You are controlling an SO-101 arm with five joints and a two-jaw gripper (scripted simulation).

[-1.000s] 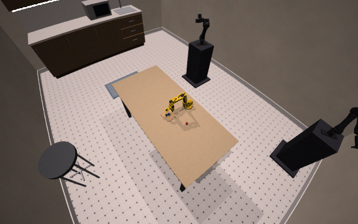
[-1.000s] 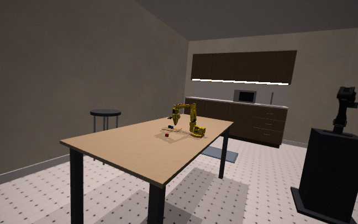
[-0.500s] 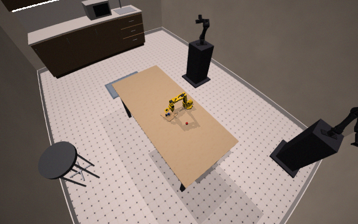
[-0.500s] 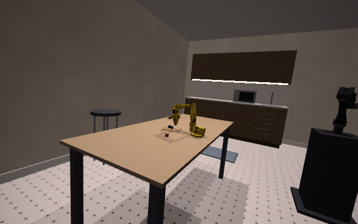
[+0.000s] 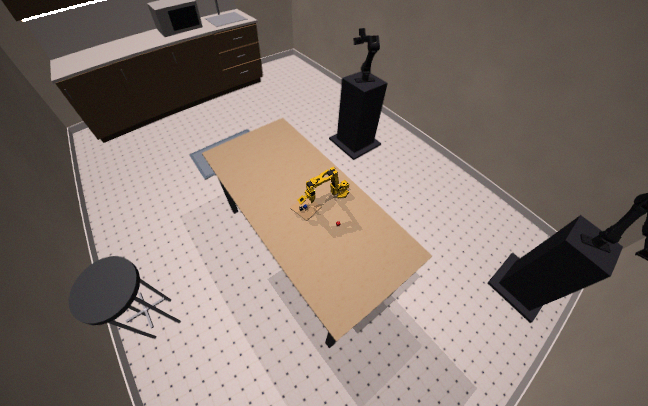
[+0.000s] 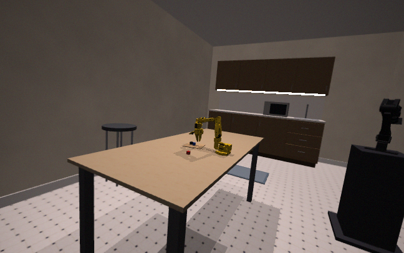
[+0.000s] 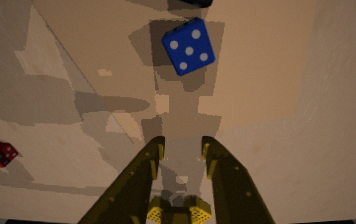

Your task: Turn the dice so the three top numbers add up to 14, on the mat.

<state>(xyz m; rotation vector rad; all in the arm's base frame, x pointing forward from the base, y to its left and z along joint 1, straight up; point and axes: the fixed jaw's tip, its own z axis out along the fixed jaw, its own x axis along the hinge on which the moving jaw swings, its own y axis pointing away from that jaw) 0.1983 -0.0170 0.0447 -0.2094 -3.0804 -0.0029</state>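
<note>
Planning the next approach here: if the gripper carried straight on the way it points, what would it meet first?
Probably the mat itself: the gripper, slightly open and empty, points down at bare mat just short of the blue die. Depth is hard to judge.

Table: a long light wooden table (image 5: 280, 165) on dark legs, standing mid-room on the tiled floor (image 5: 150, 200).
Stool: a round black stool (image 5: 103, 289) near one end of the table, well apart from it.
Counter: dark kitchen cabinets (image 6: 274, 134) with a pale top, along the far wall.
Microwave: a grey microwave (image 6: 276, 108) on the counter, beside a sink (image 5: 224, 19).
Upper cabinets: dark wall cabinets (image 6: 274, 75) with a lit strip along their underside.
Pedestals: two black pedestals (image 5: 359, 112) (image 5: 555, 267), each bearing a dark arm.
Floor mat: a grey-blue floor mat (image 6: 247, 174) partly under the table's end nearest the counter.
</note>
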